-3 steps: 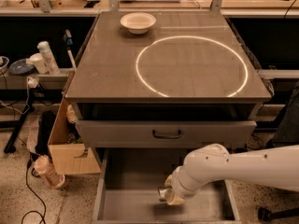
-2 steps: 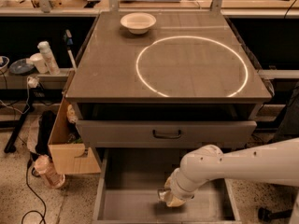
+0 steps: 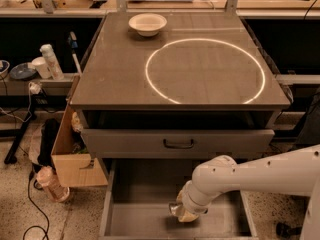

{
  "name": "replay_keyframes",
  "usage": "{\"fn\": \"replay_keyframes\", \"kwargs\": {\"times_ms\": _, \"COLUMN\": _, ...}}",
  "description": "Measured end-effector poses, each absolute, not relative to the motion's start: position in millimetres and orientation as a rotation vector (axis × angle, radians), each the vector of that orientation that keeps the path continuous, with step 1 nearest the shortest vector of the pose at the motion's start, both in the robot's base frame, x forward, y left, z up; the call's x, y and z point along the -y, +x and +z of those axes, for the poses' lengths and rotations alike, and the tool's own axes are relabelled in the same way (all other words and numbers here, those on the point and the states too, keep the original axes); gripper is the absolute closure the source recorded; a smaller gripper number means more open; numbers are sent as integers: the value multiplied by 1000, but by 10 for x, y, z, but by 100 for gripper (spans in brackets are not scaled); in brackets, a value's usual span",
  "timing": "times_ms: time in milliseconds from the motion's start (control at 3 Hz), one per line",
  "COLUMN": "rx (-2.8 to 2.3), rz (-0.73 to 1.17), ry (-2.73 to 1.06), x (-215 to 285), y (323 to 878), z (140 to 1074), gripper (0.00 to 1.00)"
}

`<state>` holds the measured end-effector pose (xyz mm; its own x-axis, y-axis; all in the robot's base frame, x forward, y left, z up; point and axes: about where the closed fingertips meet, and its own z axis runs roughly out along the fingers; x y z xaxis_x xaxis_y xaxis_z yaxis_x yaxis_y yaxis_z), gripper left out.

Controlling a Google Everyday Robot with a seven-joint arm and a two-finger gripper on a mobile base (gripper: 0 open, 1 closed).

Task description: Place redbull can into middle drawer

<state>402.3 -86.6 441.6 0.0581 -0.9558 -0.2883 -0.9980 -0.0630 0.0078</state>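
Note:
The middle drawer [image 3: 142, 196] is pulled out below the table, with its grey flat floor showing. My white arm reaches in from the right, and my gripper [image 3: 181, 212] is low inside the drawer, near its front middle. It is opening around the redbull can [image 3: 174, 209], a small silvery can that shows just left of the wrist. The can is just above the drawer floor or on it; I cannot tell which. Most of the fingers are hidden behind the wrist.
Above the open drawer is a grey drawer front with a black handle [image 3: 178, 144]. A white bowl [image 3: 147, 24] sits at the back of the table top [image 3: 115, 79]. A cardboard box [image 3: 67, 149] and a bottle [image 3: 49, 184] stand on the floor at the left.
My arm and gripper have shifted slightly down inside the drawer with the can, and the gripper has started to open. Nothing else has moved.

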Motion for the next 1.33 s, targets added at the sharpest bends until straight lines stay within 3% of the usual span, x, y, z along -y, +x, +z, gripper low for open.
{"fn": "replay_keyframes", "kwargs": {"times_ms": 1000, "rx": -2007, "rz": 323, "ry": -2135, "x": 866, "y": 4022, "z": 4416, "gripper": 4}}
{"fn": "replay_keyframes", "kwargs": {"times_ms": 1333, "rx": -2007, "rz": 323, "ry": -2135, "x": 866, "y": 4022, "z": 4416, "gripper": 0}}
